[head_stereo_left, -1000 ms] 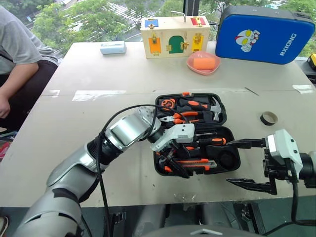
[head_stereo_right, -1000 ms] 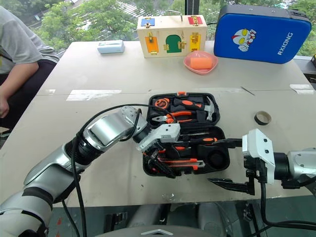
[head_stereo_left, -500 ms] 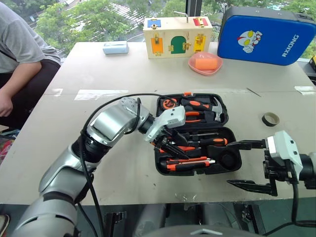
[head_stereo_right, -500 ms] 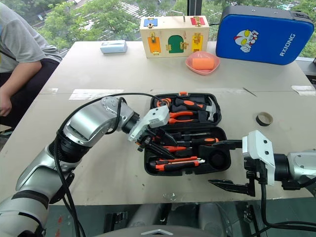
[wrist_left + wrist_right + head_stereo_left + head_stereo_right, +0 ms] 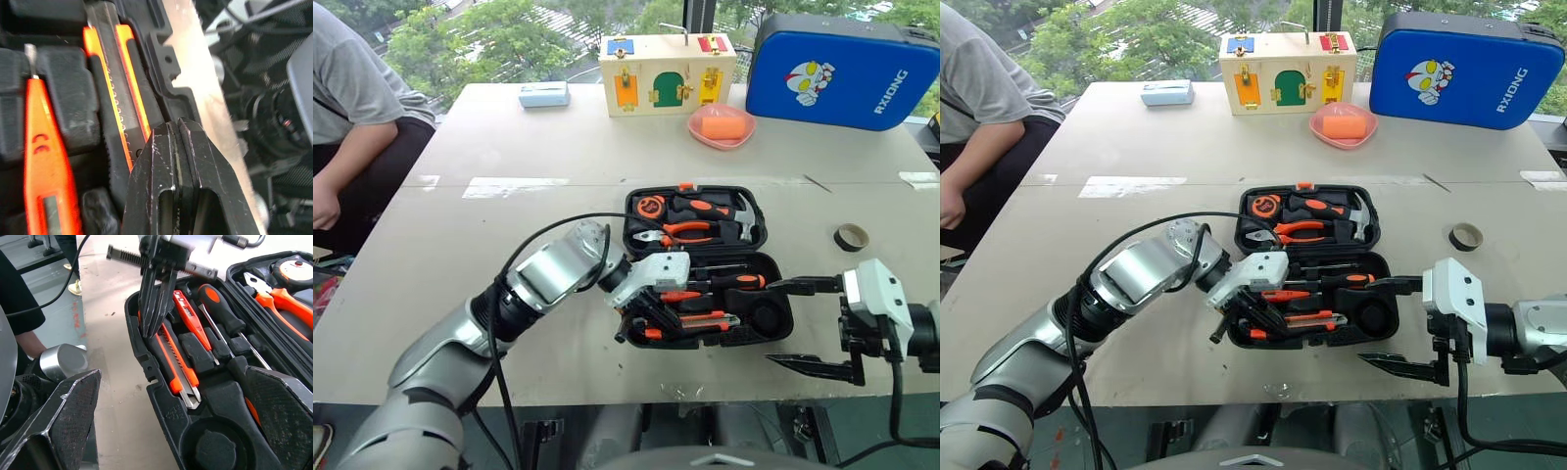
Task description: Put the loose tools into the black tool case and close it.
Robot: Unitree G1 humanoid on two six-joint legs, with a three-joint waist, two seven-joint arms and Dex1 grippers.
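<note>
Left wrist view gives me my left gripper (image 5: 177, 128) clenched on nothing, tips pressed onto the utility knife (image 5: 177, 361) lying in the near-left recess of the black tool case (image 5: 781, 333). Just right of the case, my right gripper (image 5: 808, 323) hangs released. Farther right of the case lies the tape roll (image 5: 850, 236).
</note>
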